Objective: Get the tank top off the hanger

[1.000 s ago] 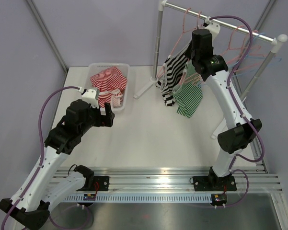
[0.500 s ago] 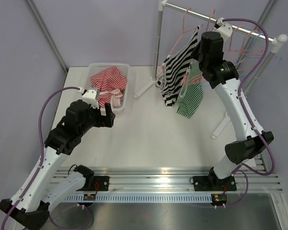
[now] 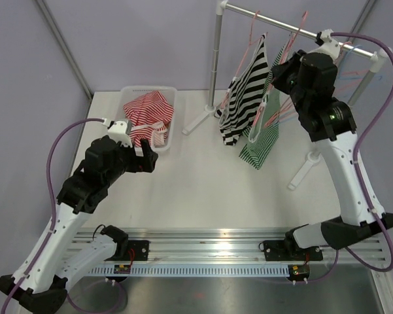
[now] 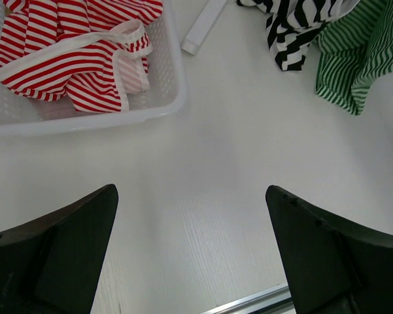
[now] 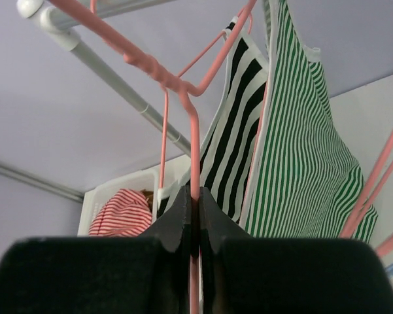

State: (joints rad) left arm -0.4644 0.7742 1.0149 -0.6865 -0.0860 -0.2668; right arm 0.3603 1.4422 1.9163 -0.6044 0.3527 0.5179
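A green-and-white striped tank top hangs from a pink hanger by the clothes rail. My right gripper is shut on that hanger's thin wire, with the jaws pinched tight around it, high up by the rail. Beside the green top hangs a black-and-white striped tank top on its own pink hanger. My left gripper hovers open over the bare table, holding nothing, just in front of the basket.
A white basket at the back left holds a red-and-white striped garment. More bare pink and blue hangers hang at the rail's right end. The rack's post and feet stand on the table.
My right arm has risen and swung right with the pink hanger, lifting the green tank top higher, and its jaws have closed tight on the wire. The left arm has barely moved.
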